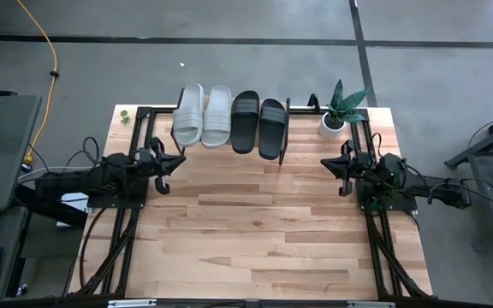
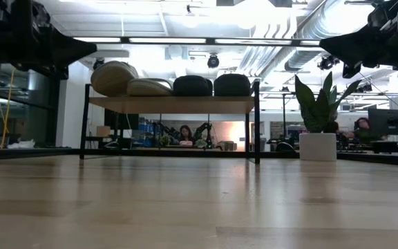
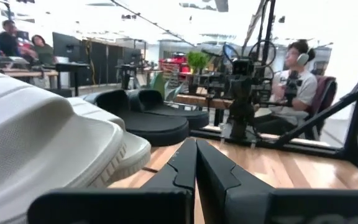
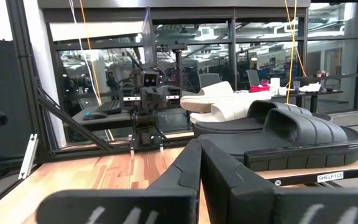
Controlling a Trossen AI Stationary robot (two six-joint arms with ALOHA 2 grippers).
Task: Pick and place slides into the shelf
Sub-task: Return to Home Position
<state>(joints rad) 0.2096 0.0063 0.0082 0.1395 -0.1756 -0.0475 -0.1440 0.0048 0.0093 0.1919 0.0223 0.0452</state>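
All the slides lie side by side on the shelf (image 1: 221, 145) at the table's far edge: two light grey slides (image 1: 202, 115) on the left, two black slides (image 1: 259, 124) on the right. The low view shows all but the leftmost resting flat on the shelf board (image 2: 171, 104). My left gripper (image 1: 181, 160) hovers shut near the shelf's left end, the grey slides (image 3: 48, 143) close beside it. My right gripper (image 1: 325, 160) hovers shut near the shelf's right end, with the black slides (image 4: 291, 134) in front of it. Neither gripper touches anything.
A small potted plant in a white pot (image 1: 334, 120) stands at the table's far right corner beside the shelf. Dark metal frame rails (image 1: 114, 239) run along both table sides. Bare wooden tabletop (image 1: 255, 231) stretches from the shelf toward the near edge. People sit in the room beyond.
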